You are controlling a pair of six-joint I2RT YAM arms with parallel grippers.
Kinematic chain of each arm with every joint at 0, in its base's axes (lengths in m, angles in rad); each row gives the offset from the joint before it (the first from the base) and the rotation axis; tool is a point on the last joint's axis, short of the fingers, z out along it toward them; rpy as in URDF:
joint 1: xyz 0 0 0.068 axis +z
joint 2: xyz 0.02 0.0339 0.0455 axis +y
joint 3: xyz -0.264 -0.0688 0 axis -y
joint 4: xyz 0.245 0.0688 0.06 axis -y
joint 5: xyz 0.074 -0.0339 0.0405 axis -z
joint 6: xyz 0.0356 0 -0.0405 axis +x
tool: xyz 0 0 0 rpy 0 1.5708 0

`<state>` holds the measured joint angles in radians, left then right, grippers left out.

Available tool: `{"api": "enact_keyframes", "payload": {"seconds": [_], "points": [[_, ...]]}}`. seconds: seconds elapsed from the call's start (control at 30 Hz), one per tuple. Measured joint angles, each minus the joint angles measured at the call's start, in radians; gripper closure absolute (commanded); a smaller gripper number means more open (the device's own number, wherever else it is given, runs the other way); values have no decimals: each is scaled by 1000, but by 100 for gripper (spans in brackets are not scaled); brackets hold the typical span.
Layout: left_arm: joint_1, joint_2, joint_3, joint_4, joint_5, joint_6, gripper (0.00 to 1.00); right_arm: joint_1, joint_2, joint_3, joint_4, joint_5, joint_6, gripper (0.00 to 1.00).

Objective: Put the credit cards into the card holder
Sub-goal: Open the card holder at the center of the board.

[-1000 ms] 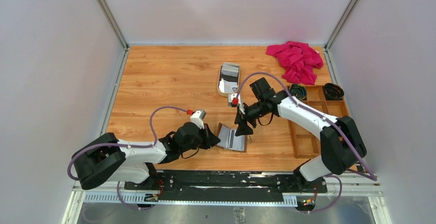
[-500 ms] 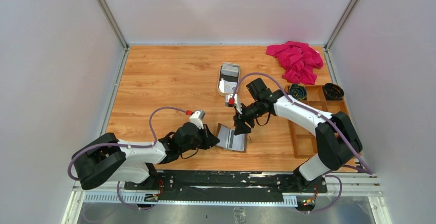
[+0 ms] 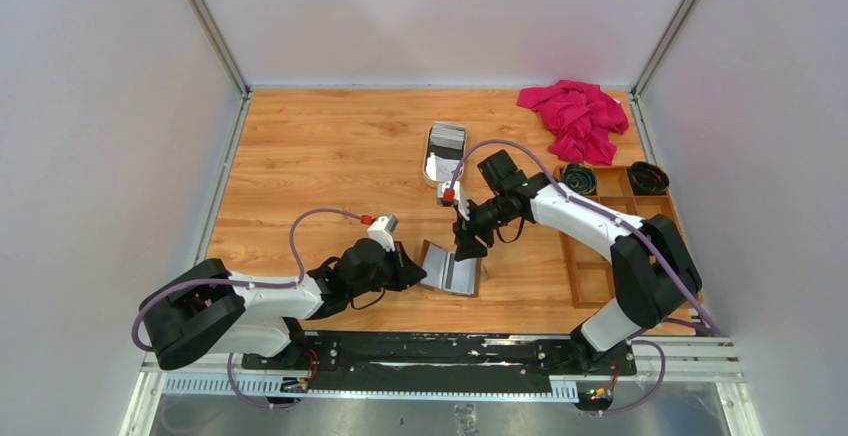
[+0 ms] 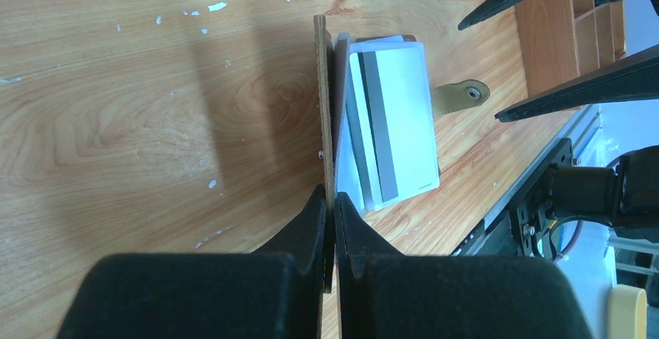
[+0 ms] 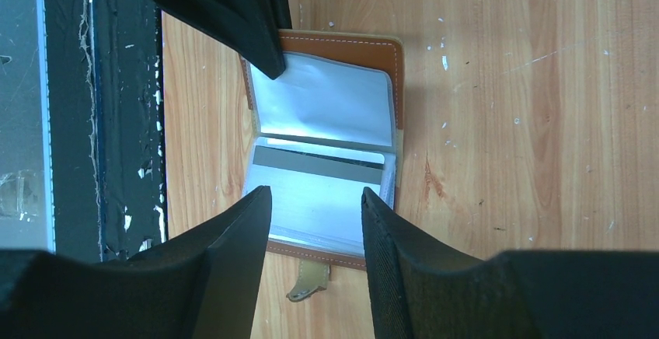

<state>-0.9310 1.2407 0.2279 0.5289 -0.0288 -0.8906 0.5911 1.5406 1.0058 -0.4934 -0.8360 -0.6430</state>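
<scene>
Now: wallet pinned open, card inside

Overhead, the small brown leather fold-over card holder [image 3: 452, 272] lies open near the wooden counter's [image 3: 320, 156] front edge. Grey credit cards [image 3: 447, 136] fill the cream oval tin tray [image 3: 428, 161] beyond. Left wrist: the left claw [image 4: 330, 199] clamps the holder's upright cover. Right wrist: the right claw [image 5: 315, 199], jaws apart, hovers over a grey-striped white card [image 5: 319, 179] in the pocket.

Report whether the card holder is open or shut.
The card holder is open: left gripper pinches one cover upright; the other half lies flat, a striped card on it.
</scene>
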Motion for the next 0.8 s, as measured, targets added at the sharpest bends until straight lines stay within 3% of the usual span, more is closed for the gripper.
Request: {"api": "enact_keyframes", "payload": {"seconds": [0.47,0.8], "points": [[8,-3,-10,2,5,-1,100,0,2,1,-1,0,0,51],[13,-6,-11,1,11,-4,97,0,48,15,-5,-2,29,58]]}}
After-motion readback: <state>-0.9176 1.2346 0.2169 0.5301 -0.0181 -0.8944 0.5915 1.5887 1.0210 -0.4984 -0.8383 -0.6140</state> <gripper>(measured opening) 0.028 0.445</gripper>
